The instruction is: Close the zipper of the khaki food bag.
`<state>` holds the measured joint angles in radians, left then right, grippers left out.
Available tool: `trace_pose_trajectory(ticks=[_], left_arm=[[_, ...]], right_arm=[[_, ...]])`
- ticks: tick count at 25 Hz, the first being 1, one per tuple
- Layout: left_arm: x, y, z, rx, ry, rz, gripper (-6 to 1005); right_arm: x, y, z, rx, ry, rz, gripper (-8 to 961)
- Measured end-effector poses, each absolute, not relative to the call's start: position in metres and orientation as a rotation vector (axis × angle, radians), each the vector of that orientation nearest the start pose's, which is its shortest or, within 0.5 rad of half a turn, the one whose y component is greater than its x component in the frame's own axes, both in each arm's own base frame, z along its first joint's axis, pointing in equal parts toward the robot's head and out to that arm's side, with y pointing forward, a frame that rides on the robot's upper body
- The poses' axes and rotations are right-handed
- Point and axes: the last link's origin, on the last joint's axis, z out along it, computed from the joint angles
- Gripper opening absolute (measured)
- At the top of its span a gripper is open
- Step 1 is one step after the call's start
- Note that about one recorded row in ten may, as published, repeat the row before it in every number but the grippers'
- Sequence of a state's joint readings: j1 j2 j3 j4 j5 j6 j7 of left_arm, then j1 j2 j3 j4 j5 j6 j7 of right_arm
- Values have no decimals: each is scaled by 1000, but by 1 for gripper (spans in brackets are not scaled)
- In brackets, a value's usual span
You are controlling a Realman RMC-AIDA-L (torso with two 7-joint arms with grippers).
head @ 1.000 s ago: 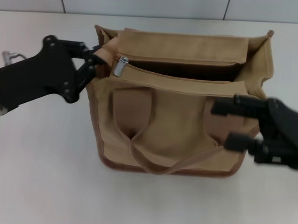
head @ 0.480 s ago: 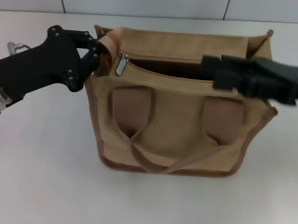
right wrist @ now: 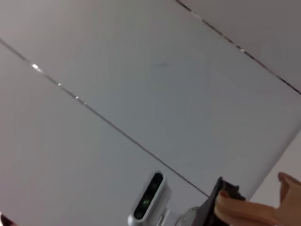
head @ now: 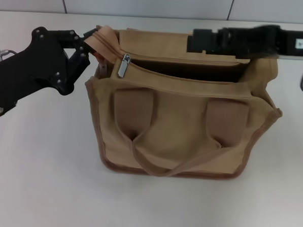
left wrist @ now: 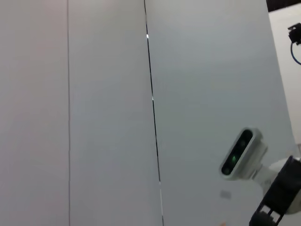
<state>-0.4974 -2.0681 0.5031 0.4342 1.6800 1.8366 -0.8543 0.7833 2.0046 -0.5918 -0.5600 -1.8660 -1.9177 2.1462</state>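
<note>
The khaki food bag [head: 185, 102] is standing upright near the middle of a pale table [head: 41, 179], its looped handle [head: 165, 144] hanging down the near face and its top lying open along most of its length. The zipper [head: 184, 77] is running across that top, with the silver pull tab [head: 123, 66] sitting at the bag's left end. The left gripper [head: 91, 44] is reaching in from the left and its black fingers are pinched together on the fabric corner flap [head: 107, 37] just beside the pull tab, pulling it outward. The right gripper [head: 201, 41] is stretching across the far rim of the bag from the right, lying over the back panel and covering part of it; I cannot tell whether its fingers are apart or together. A grey panelled wall [head: 147, 2] is rising behind the table. The left wrist view is showing mostly that wall and a small white camera module [left wrist: 242, 153] on the other arm. Compared with 0.5 seconds ago, the right gripper is sitting farther back and higher, clear of the bag's opening, and the left gripper is sitting slightly farther left with the flap stretched more.
</note>
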Motion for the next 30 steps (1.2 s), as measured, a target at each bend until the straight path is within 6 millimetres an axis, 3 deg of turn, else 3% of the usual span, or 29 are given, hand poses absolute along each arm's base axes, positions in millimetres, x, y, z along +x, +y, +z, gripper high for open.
trace_pose_trajectory(ticks=[13,17,30], left_arm=[[-247,299,18,-2289,-132,-1327,40],[-246,298,15,-2288,-132,-1333,43],[-238,300,10,-2283,-130,-1373,50]], right_arm=[[137,367,6,-2822,1873,933,288],[134,373,-6,-2753,1935,886,289],[119,377,-23,-2757,1953,807,288]])
